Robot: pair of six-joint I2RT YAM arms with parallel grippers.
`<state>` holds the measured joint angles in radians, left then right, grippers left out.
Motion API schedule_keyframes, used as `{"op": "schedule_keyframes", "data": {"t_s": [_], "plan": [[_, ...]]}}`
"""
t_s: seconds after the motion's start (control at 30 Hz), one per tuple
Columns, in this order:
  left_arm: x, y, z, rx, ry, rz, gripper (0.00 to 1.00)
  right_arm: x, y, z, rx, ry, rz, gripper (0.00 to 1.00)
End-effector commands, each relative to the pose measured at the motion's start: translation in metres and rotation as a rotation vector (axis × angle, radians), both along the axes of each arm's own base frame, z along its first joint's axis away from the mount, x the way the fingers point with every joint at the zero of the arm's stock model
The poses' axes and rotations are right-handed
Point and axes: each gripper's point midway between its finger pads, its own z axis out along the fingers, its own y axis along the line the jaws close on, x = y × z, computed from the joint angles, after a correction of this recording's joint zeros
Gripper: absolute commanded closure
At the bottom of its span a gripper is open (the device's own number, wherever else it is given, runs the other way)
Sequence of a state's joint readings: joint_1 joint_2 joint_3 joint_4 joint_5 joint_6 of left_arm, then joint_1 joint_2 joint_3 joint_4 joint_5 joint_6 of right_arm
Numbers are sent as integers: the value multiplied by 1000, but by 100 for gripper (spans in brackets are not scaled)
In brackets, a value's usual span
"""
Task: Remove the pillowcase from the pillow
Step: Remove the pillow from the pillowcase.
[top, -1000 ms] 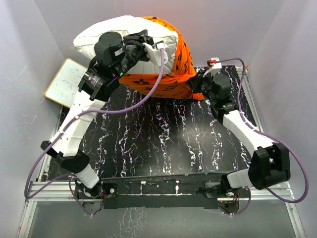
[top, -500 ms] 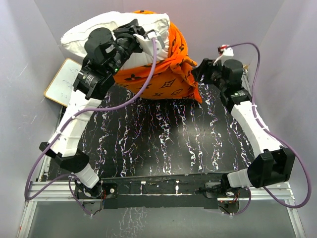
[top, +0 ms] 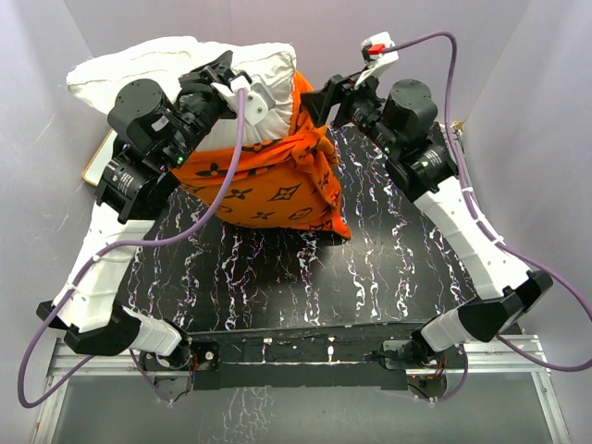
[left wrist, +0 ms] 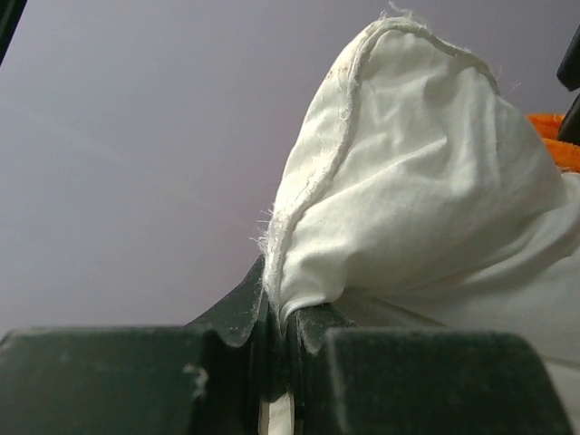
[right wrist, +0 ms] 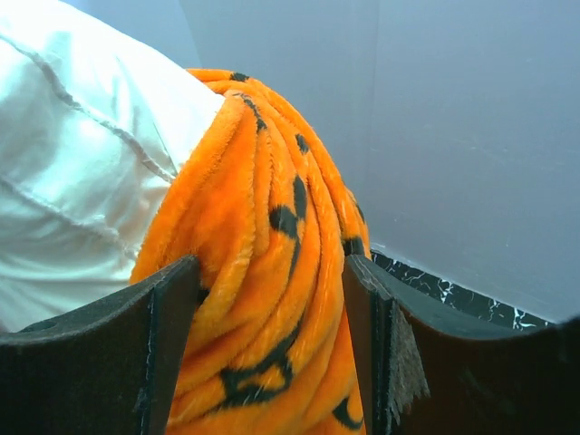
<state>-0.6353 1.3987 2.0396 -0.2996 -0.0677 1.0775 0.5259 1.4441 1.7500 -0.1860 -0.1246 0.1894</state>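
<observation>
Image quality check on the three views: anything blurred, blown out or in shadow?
Top external: sharp and evenly lit, no strong glare on the table. Left wrist: the left gripper is dark and out of focus, the pillow seam is sharp. Right wrist: the right gripper is soft and dark, the pillowcase plush in focus, the white pillow near washed out.

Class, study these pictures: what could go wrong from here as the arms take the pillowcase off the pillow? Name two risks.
1. The left gripper pinches only a thin, fraying seam corner of the pillow, so it might slip free.
2. The right gripper stands open around the bunched pillowcase. If it closes on too few folds, it may lose the plush fabric.
</observation>
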Motion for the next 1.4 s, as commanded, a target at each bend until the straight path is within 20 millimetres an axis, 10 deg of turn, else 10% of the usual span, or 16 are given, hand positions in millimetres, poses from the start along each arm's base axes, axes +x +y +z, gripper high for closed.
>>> {"op": "schedule_keyframes", "data": {"t_s": [0.0,0.27,0.43,0.63,1.0,1.37], "plan": [[-57,40,95,-198,-294,-3,100,-1,8,23,13,-47,-9,33],[-52,35,85,-176,-282,-8,100,-1,16,6,-9,-4,-12,33],[-50,35,80,-163,-281,4,100,-12,-17,38,28,-54,-133,31],[-46,31,77,-161,-278,-2,100,-32,-8,46,54,-53,-41,33],[-51,34,86,-162,-300,-1,100,-15,28,3,-22,25,-10,34],[-68,45,106,-179,-361,-1,100,46,-54,-76,-88,156,-307,47]]}}
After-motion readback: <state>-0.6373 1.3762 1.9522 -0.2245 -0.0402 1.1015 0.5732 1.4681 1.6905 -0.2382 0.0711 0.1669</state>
